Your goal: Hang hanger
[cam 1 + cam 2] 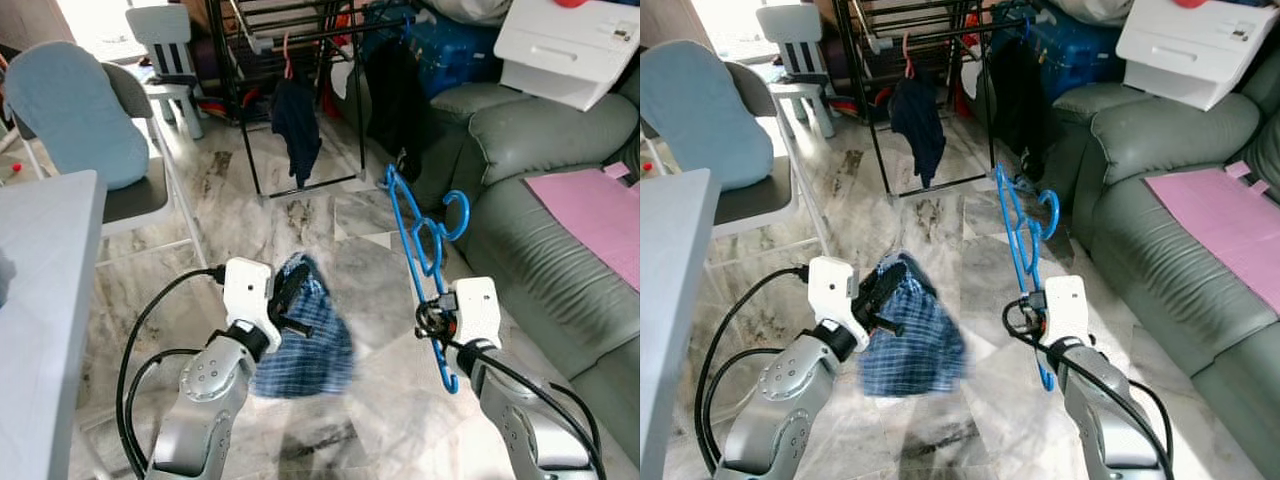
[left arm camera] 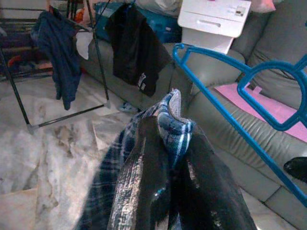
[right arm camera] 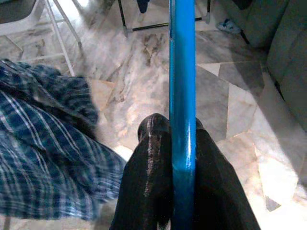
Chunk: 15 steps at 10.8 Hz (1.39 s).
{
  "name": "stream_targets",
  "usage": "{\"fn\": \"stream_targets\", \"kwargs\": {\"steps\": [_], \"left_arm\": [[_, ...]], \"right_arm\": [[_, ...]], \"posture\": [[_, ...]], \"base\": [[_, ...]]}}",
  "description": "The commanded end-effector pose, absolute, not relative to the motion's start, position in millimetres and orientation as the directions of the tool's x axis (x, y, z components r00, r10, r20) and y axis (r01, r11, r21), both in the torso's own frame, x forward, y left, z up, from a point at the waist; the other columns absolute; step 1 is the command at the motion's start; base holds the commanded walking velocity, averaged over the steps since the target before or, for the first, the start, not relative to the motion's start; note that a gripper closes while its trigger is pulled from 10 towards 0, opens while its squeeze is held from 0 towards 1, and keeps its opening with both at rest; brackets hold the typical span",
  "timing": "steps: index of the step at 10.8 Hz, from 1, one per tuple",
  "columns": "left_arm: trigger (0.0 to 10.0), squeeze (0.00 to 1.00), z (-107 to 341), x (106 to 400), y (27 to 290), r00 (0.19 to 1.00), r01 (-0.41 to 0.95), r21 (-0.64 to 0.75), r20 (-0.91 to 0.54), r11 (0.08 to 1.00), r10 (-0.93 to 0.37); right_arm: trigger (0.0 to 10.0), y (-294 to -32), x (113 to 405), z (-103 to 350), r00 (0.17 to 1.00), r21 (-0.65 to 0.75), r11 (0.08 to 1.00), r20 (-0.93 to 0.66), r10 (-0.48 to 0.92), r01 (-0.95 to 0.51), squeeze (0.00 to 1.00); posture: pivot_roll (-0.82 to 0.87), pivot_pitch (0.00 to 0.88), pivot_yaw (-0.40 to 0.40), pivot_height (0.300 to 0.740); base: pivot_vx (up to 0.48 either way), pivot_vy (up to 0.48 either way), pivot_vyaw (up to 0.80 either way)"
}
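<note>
Hanger [image 1: 418, 240], blue, is clamped in the right gripper [image 1: 437, 322], raised above the floor; left gripper [image 1: 287, 300] grasps a checked cloth [image 1: 310, 345]; garment rack [image 1: 290, 40] is well apart, so hanging remains.

- No text can be read anywhere.
- The white drawer unit [image 1: 566, 47] on the sofa at far right carries a small label, too blurred to read.

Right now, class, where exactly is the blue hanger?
The blue hanger stands upright in the right pincer, on the robot's right. The green sofa lies beyond it, and the plaid cloth held by the left pincer hangs opposite.
</note>
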<state>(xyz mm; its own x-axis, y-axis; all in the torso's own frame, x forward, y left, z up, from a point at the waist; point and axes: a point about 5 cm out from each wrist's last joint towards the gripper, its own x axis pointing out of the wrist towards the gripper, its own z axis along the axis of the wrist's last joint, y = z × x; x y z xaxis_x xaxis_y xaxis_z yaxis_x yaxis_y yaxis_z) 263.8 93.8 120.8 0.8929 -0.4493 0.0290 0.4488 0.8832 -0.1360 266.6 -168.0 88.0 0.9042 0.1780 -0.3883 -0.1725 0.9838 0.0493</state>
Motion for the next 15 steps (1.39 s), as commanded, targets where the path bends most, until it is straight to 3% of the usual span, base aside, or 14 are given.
{"fn": "stream_targets", "kwargs": {"steps": [1, 15], "left_arm": [[10.0, 0.00, 125.6, 262.8, 93.9, 0.889, 0.458, -0.132, 0.049, 0.879, -0.455], [10.0, 0.00, 125.6, 266.4, 89.6, 0.888, 0.461, -0.135, 0.055, 0.877, -0.457]], "right_arm": [[10.0, -166.5, 267.5, 91.4, 0.908, 0.048, 0.982, -0.375, 0.189, -0.184, 0.00], [10.0, -166.3, 270.2, 91.3, 0.902, 0.037, 0.976, -0.377, 0.210, -0.212, 0.00]], "posture": [[-0.14, 0.054, 0.032, 0.740], [-0.15, 0.037, 0.029, 0.740]], "base": [[0.289, 0.000, 0.00], [0.277, 0.000, 0.00]]}}
